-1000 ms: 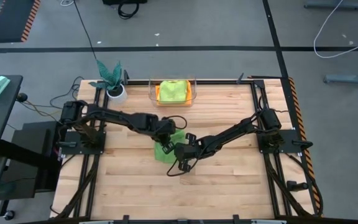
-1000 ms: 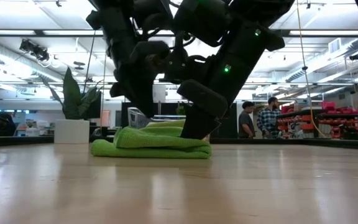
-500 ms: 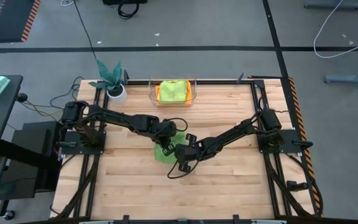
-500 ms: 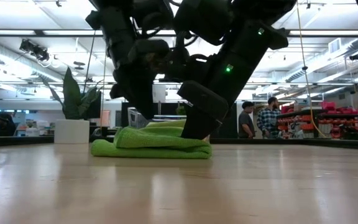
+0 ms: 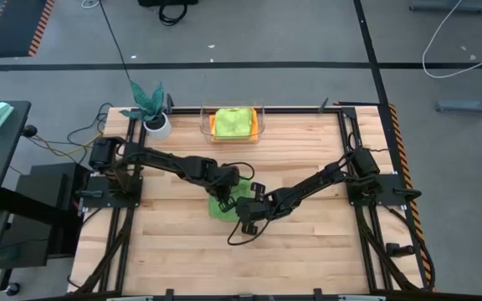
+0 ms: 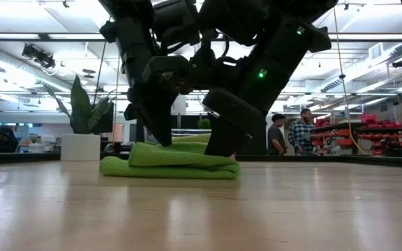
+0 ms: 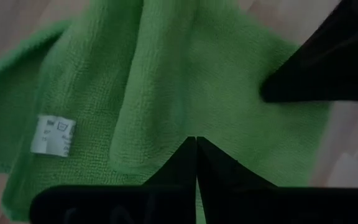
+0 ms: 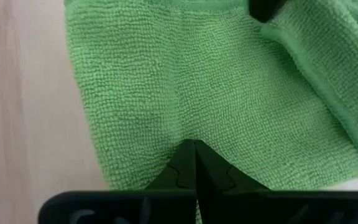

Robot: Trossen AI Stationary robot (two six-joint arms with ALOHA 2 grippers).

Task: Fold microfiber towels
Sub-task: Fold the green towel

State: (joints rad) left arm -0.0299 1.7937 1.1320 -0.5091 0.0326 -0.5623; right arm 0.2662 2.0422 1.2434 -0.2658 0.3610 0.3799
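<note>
A mid-green microfiber towel (image 5: 218,206) lies folded in layers at the table's middle, its lower layer flat on the wood (image 6: 169,167). Its white tag (image 7: 53,135) shows near one edge. My left gripper (image 5: 234,188) is shut, tips down on the towel's upper fold. My right gripper (image 5: 245,213) is shut too and stands on the towel's right part, just to the near side of the left one. A yellow towel (image 5: 233,121) on an orange one (image 5: 212,125) lies in a clear bin at the far edge. My left gripper sets its shut fingertips (image 7: 196,142) on the towel's top layer beside a raised fold (image 7: 160,93), slanting steeply down from the table's left. The towel stays flat on the table. Whether cloth is caught between the tips, I cannot tell. My right gripper rests its shut fingertips (image 8: 194,144) on the towel's flat upper face (image 8: 185,118), slanting down from the table's right. A shallow crease runs away from the tips. The towel lies on the wood under them (image 6: 218,150).
The clear bin (image 5: 259,125) stands at the far edge's middle. A teal-leaved plant in a white pot (image 5: 151,104) is at the far left. Bare wood lies on the near side of the towel. People (image 6: 302,132) stand in the room beyond the table.
My left gripper has sunk a little and gone slightly toward the near side, coming down onto the towel's top fold. The towel stays folded where it was.
</note>
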